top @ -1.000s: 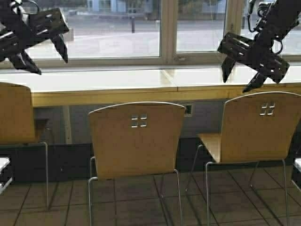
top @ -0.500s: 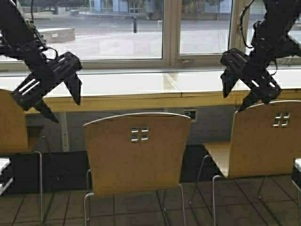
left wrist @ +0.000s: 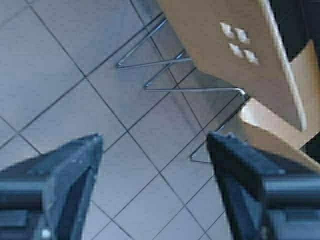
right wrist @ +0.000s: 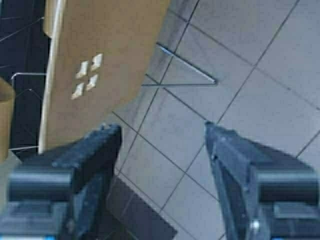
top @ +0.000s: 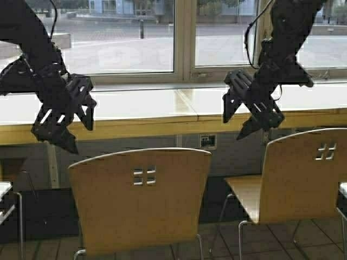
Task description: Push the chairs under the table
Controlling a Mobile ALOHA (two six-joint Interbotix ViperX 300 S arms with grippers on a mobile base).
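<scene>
Two plywood chairs face you in the high view, both standing on the tiled floor (left wrist: 60,75) on your side of the long bench (top: 135,127), backrests toward you and neither tucked under it. The bench runs the full width of the view below the window (top: 119,38), with its thick yellowish front edge above the chair backs. The middle chair (top: 141,203) stands low in the centre, its four small cutouts in the upper backrest. The right chair (top: 303,181) stands beside it, turned a little so that you see its seat pointing toward the bench.

Your left pincer (top: 73,127) hangs in the air in front of the bench edge, above and to the left of the middle chair's backrest, touching nothing. Its fingers (left wrist: 75,170) are spread wide, and the left wrist view shows floor tiles and chrome legs between them, with the chair back off to one side.

Your right pincer (top: 238,119) hangs above the gap between the two chairs, just left of the right chair's top corner and clear of it. Its fingers (right wrist: 235,155) are also spread wide with nothing between them.
</scene>
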